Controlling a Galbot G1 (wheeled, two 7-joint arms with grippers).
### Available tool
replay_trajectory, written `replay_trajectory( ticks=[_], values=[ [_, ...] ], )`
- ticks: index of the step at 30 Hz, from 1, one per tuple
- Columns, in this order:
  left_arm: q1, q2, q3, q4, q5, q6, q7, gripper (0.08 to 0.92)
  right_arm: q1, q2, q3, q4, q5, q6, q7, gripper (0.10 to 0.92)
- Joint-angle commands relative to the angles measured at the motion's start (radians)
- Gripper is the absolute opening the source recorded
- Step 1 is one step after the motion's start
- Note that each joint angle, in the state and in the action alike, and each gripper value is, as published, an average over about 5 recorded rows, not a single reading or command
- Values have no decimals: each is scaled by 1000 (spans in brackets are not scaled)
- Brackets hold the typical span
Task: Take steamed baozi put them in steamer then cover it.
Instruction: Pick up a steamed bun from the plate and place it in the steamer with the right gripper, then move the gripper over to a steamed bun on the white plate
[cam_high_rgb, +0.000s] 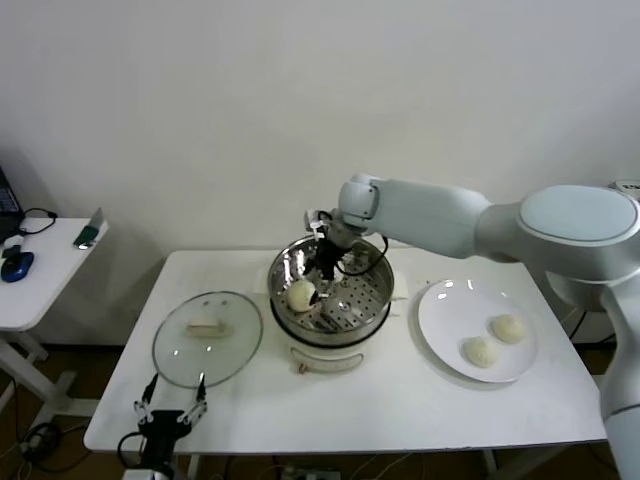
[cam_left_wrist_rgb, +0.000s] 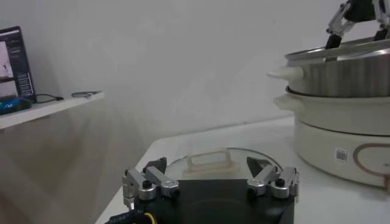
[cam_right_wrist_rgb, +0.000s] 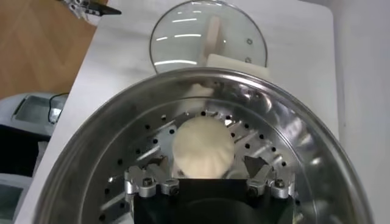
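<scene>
A: Baozi (cam_right_wrist_rgb: 203, 148) — one lies on the perforated floor of the steamer (cam_high_rgb: 372, 262), toward its left side, between the fingers of the right gripper (cam_high_rgb: 322, 290). Is it still pinched?

B: No. In the right wrist view the jaws stand spread, one on each side of the bun with a gap showing. I judge this to be the release.

A: So how should the arm leave it?

B: Straight up, I'd say, with the jaws wide, so neither fingertip drags the soft dough or rolls it across the holes. It should clear the steel rim before swinging toward the plate (cam_high_rgb: 442, 322).

A: What's on the plate?

B: Two more buns (cam_high_rgb: 496, 340), close together on its right half, the rest of it bare. I see only one bun in the steamer.

A: And the cover (cam_high_rgb: 207, 338)?

B: Flat on the table, left of the steamer, handle up. The left gripper (cam_high_rgb: 171, 417) hangs just inside the near table edge in front of it, jaws spread and empty, seemingly waiting.
</scene>
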Motion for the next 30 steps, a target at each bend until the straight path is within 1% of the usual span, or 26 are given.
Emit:
replay_trajectory(
  ticks=[1,5,9,14,19,25,30],
  values=[
    [-4,1,2,-6,-16,11,-2,823,149,-189,-2,108,-23,16,-65,823],
    [-6,2,3,-6,-11,14,-2,823,208,-326,-24,190,-75,32,-86,823],
    [-8,3,6,-7,-3,18,-2,823,219,-462,-30,252,-200,52,-105,823],
    [-18,5,8,-12,5,29,-1,823,156,-616,-3,290,-367,67,-114,823],
    [-19,6,3,-14,12,34,-1,823,5,-746,73,294,-526,80,-118,823],
    [-12,6,-4,-10,18,37,-1,823,-185,-830,173,290,-652,103,-120,823],
    [-8,6,-11,-15,22,42,-1,823,-300,-832,253,263,-711,121,-116,823]
  ],
)
